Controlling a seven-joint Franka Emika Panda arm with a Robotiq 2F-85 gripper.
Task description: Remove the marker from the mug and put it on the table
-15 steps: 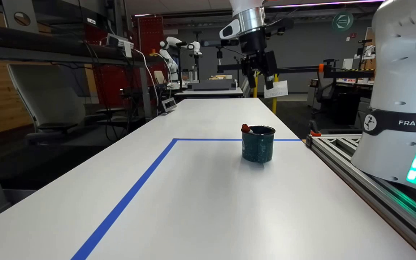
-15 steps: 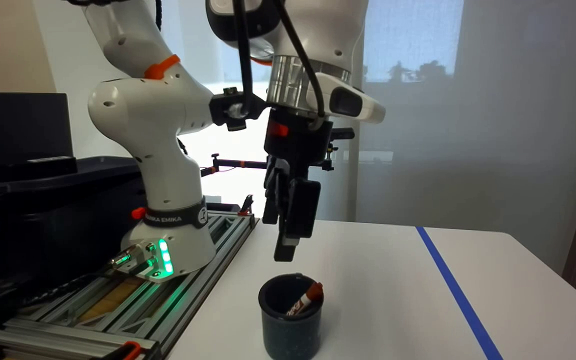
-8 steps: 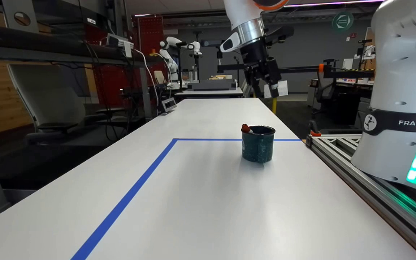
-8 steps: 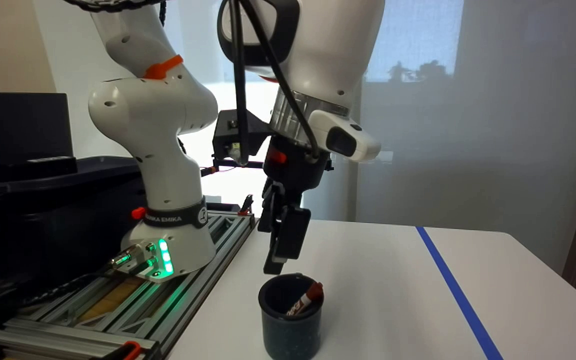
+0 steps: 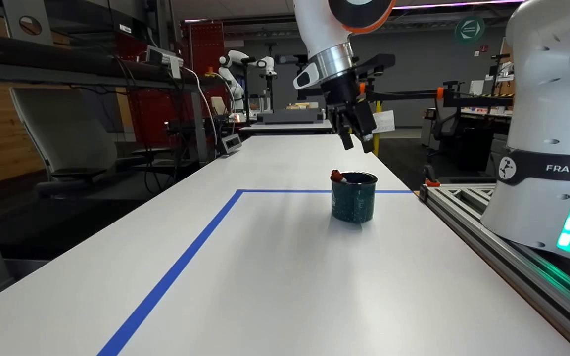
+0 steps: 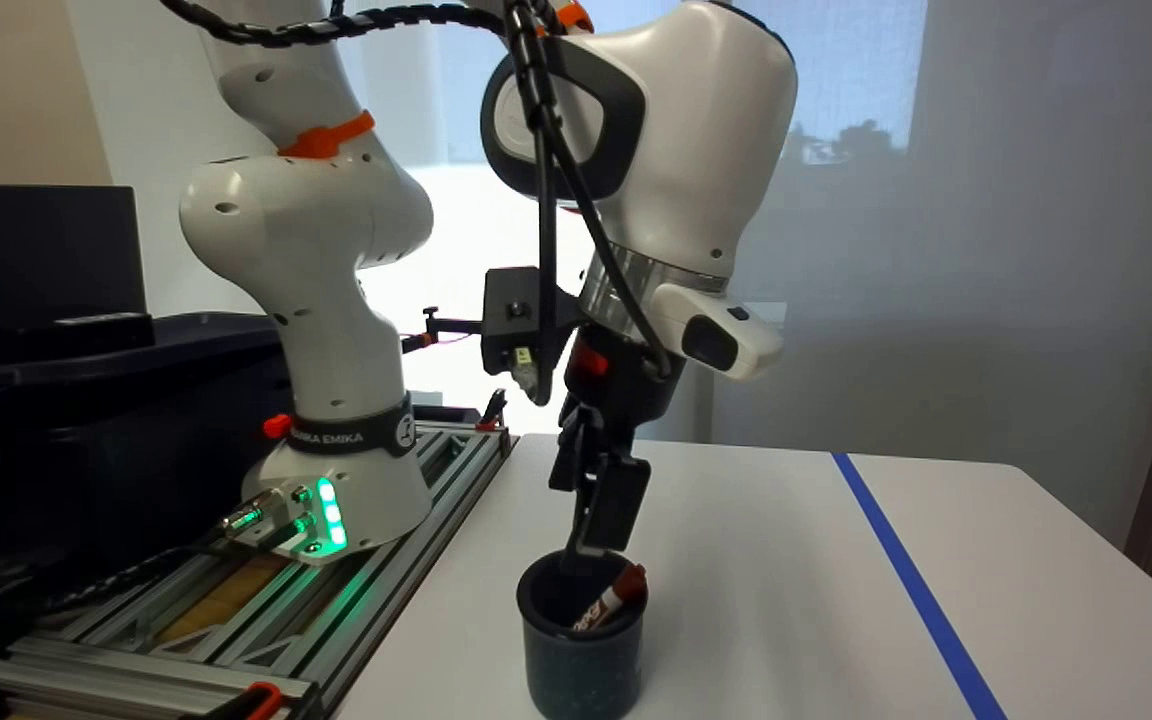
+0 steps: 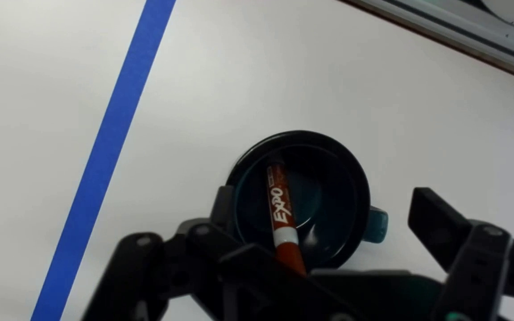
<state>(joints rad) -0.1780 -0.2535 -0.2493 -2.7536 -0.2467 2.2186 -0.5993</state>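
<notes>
The dark teal mug (image 5: 353, 201) stands upright on the white table (image 5: 275, 287) in both exterior views (image 6: 584, 668). The marker (image 6: 614, 598) leans inside the mug with its red-brown cap above the rim; in an exterior view only the cap end (image 5: 336, 175) shows. In the wrist view the marker (image 7: 280, 200), lettered EXPO, lies across the mug's inside (image 7: 328, 191), its cap end partly hidden behind a gripper finger. My gripper (image 5: 357, 145) is open, empty and tilted above the mug. In the wrist view the gripper's (image 7: 324, 200) fingers are wide apart on either side of the mug.
Blue tape (image 5: 201, 242) marks lines on the table. The mug's handle (image 7: 376, 225) points toward one finger in the wrist view. The metal-railed bench with the robot base (image 5: 547, 198) runs along the table's edge. A small grey device (image 5: 231, 143) sits at the far table edge.
My gripper has tilted and come down closer to the mug. It stays open. The mug and marker have not moved.
</notes>
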